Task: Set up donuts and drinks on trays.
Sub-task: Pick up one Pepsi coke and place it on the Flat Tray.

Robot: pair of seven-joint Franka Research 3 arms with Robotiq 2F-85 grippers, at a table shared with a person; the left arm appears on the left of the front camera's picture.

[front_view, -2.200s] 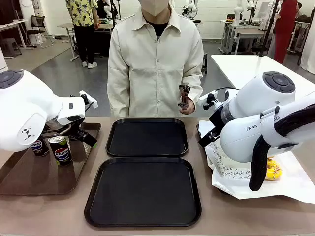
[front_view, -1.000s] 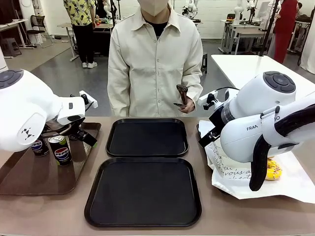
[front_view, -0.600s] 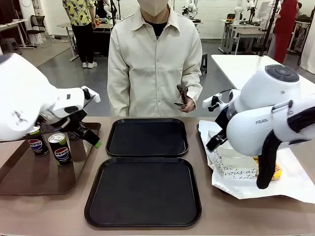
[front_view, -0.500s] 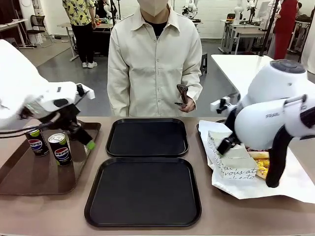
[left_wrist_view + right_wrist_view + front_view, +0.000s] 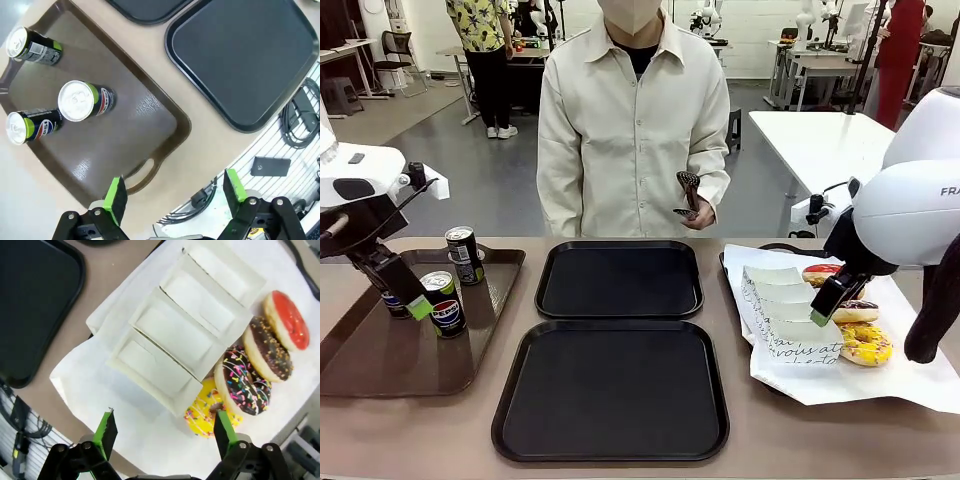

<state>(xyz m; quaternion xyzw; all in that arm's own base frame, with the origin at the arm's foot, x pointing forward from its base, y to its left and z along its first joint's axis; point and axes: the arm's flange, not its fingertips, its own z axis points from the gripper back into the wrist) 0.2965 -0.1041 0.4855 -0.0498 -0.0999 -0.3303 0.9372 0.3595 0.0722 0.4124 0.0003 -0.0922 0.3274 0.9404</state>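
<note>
It was a lab: open grey floor (image 5: 440,150), work surfaces (image 5: 810,140) upper right, office chair (image 5: 396,48) upper left, loose cables (image 5: 300,117).

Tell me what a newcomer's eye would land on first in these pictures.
Two bare black trays, the near tray and the far tray, lie mid-table in front of the person. On the robot's right, four iced donuts sit in a row at the ends of white paper sleeves on a white paper sheet. On its left, three Pepsi cans stand on a brown tray.
</note>
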